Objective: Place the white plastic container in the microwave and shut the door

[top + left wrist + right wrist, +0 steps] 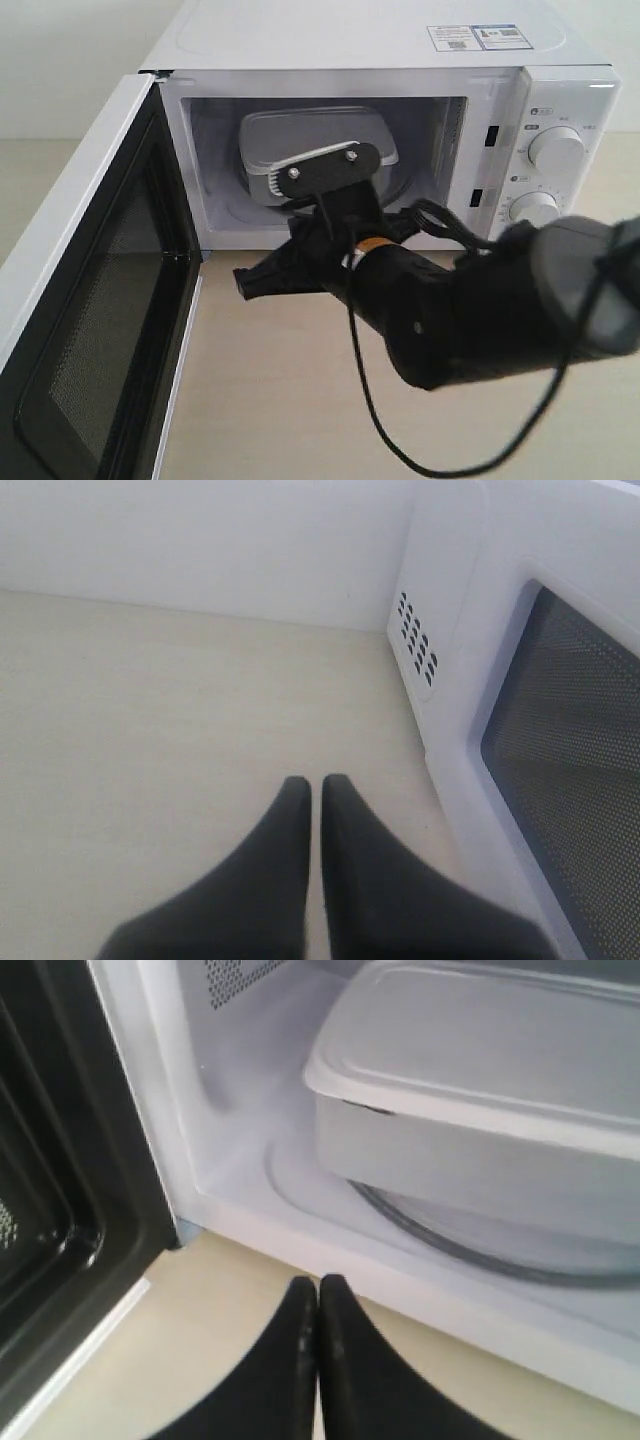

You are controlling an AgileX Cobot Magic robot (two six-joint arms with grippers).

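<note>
White plastic container [300, 132] lies partly hidden behind the right arm [480, 310]; right hand [318, 1288] pressed together.

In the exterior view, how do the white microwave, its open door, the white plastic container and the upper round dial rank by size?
1. White boxy microwave.
2. Its open white door, enlarged by nearness.
3. Translucent-white plastic container.
4. Upper round white dial.

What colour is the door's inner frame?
Black; the inner frame shows best in the exterior view.
</note>
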